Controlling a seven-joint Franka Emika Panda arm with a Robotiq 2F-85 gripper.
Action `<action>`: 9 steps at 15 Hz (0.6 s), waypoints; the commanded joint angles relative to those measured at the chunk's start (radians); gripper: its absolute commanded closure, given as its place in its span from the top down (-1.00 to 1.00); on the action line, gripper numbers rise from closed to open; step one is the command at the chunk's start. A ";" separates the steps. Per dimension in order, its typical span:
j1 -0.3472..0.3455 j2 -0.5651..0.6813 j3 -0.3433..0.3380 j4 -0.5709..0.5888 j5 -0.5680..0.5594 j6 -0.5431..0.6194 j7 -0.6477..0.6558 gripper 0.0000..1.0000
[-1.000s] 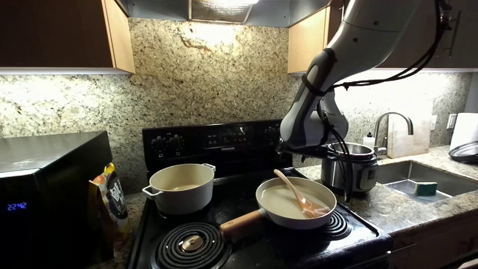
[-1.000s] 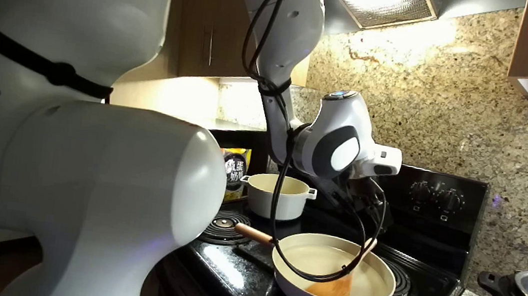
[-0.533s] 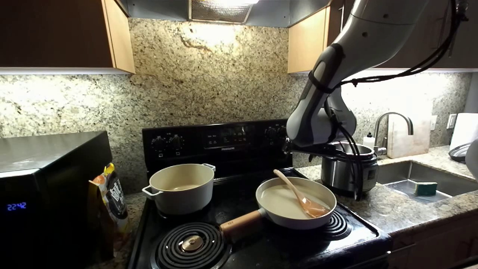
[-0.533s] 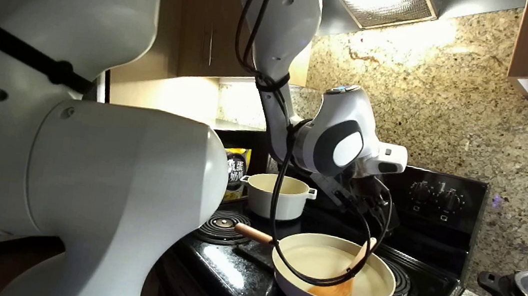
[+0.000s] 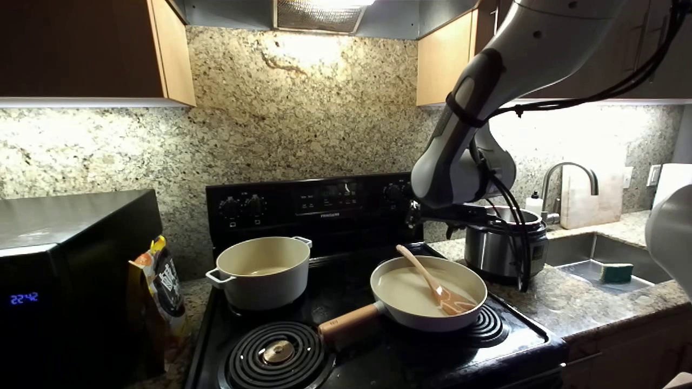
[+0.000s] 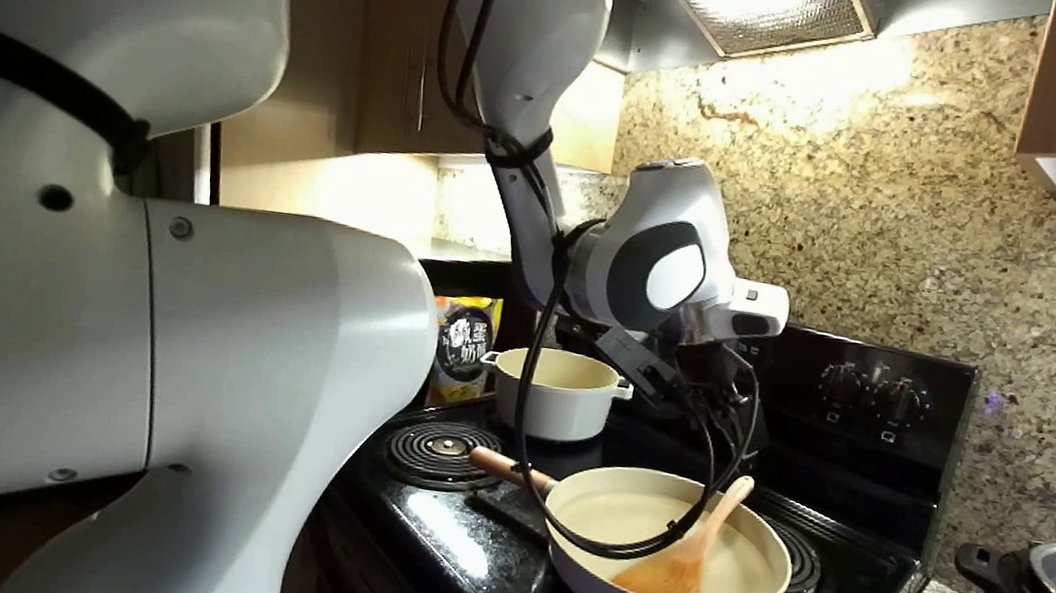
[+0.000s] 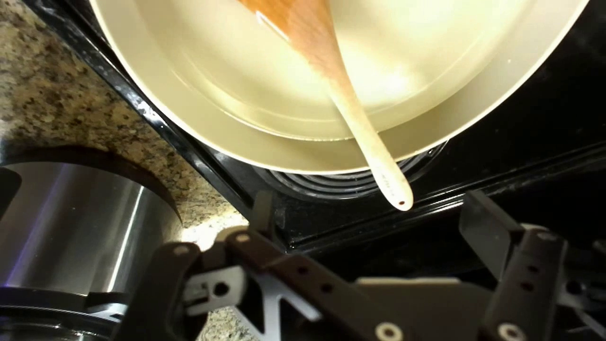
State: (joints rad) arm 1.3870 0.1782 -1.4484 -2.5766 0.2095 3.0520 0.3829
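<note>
A wooden spatula (image 7: 348,102) leans in a cream frying pan (image 7: 284,158), its blade on the pan floor and its handle sticking out over the rim. In the wrist view my gripper (image 7: 371,213) stands open, the fingers (image 7: 487,232) wide apart with nothing held. The handle's end appears between the fingertips, apparently beyond them and untouched. Both exterior views show the pan (image 5: 427,323) and the spatula (image 6: 704,545). From outside, the gripper (image 6: 723,391) hangs above the back of the pan, its fingers obscured by cables and dark background.
A white pot (image 5: 265,286) sits on the back burner. Beside the stove stands a steel pressure cooker (image 5: 505,254), close to one finger in the wrist view (image 7: 94,227). A loop of cable (image 6: 618,549) hangs in front of the pan. Also there: a microwave (image 5: 70,302) and snack bag (image 5: 168,289).
The arm has shifted slightly, with the hand moving a little sideways. The upper arm has swung into the exterior view's right edge. Pan, spatula and pot stay put.
</note>
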 commanded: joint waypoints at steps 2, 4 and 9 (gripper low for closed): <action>0.273 0.011 -0.235 -0.013 0.038 -0.093 0.010 1.00; 0.401 0.041 -0.349 -0.012 0.083 -0.165 -0.007 1.00; 0.715 0.196 -0.622 -0.035 0.298 -0.405 -0.043 1.00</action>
State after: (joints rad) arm 1.9458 0.2231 -1.9398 -2.5793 0.3701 2.7715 0.3757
